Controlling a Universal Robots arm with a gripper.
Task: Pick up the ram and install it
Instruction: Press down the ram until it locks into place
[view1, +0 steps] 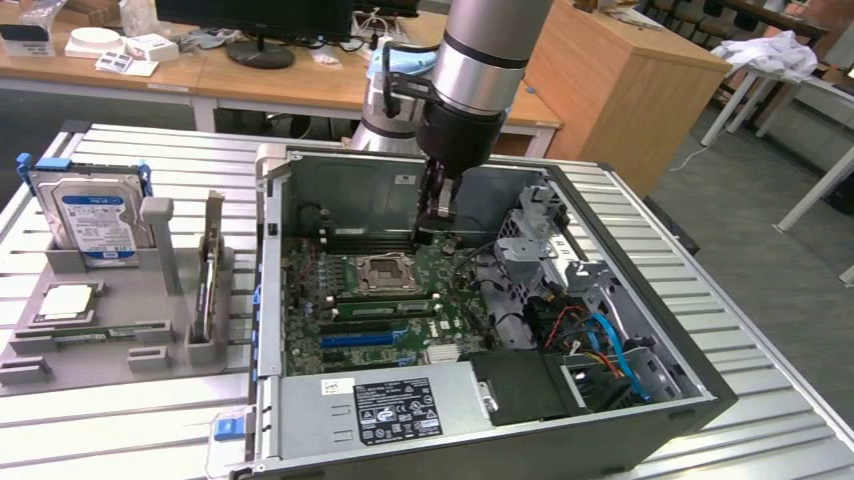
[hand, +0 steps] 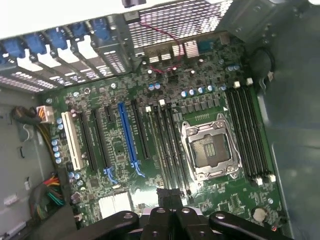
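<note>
Closed fingers over the open computer case

The fingers (view1: 437, 232) sit pinched together above the motherboard (view1: 387, 300); the ram (view1: 96, 329) lies flat in the grey holder (view1: 94, 345) at nine o'clock, long axis running three-to-nine.

Even, bright indoor light falls from overhead, and the ribbed metal table (view1: 120, 420) shines pale with soft glare. The inside of the computer case (view1: 641, 400) sits dimmer, its lower corner in shadow. In the wrist view the case's rim (hand: 60, 15) burns out white, while the motherboard (hand: 165, 135) looks slightly soft and hazy.
</note>
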